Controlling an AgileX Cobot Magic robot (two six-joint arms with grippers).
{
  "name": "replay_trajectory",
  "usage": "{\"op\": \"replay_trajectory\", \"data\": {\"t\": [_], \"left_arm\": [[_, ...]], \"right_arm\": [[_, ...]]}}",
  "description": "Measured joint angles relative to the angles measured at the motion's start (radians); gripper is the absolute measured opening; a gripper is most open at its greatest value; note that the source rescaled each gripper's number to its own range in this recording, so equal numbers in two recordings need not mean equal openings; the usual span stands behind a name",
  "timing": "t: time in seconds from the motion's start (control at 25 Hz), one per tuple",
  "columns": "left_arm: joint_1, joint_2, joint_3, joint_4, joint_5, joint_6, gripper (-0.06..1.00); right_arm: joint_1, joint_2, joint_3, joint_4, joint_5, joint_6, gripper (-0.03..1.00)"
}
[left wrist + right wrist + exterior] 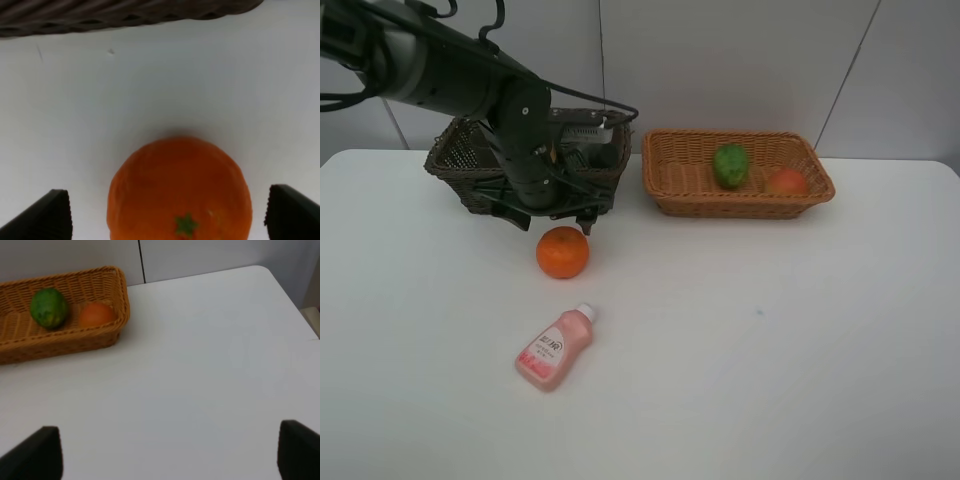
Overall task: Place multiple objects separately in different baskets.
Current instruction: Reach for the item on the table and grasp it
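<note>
Pink bottle (556,347) on white table (770,350); left claw (172,214) gapes astride orange (179,185), right claw (170,455) gapes empty.

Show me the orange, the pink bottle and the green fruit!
orange (563,252), high view, middle of peel
pink bottle (554,350), high view, on its label
green fruit (730,165), high view, middle of skin

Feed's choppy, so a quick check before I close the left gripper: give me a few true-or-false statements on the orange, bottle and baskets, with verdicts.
1. The tan basket holds a green fruit and a red fruit. True.
2. The orange is in the dark basket. False: it sits on the table in front of that basket.
3. The bottle lies on its side on the table. True.
4. The left gripper is shut on the orange. False: it is open, with a finger on each side of the orange and neither touching it.
</note>
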Motion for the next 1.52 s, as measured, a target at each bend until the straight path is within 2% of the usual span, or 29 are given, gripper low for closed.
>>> {"op": "replay_trajectory", "data": {"t": [0.32, 1.16, 1.32, 1.52], "left_arm": [[0.000, 0.002, 0.000, 0.000, -0.034, 0.005, 1.00], [0.000, 0.125, 0.000, -0.004, -0.040, 0.006, 1.00], [0.000, 0.130, 0.000, -0.007, -0.040, 0.005, 0.91], [0.000, 0.130, 0.000, -0.017, -0.039, 0.005, 0.91]], "right_arm": [[0.000, 0.000, 0.000, 0.001, 0.000, 0.000, 0.87], [0.000, 0.000, 0.000, 0.001, 0.000, 0.000, 0.87], [0.000, 0.000, 0.000, 0.000, 0.000, 0.000, 0.87], [0.000, 0.000, 0.000, 0.000, 0.000, 0.000, 0.87]]}}
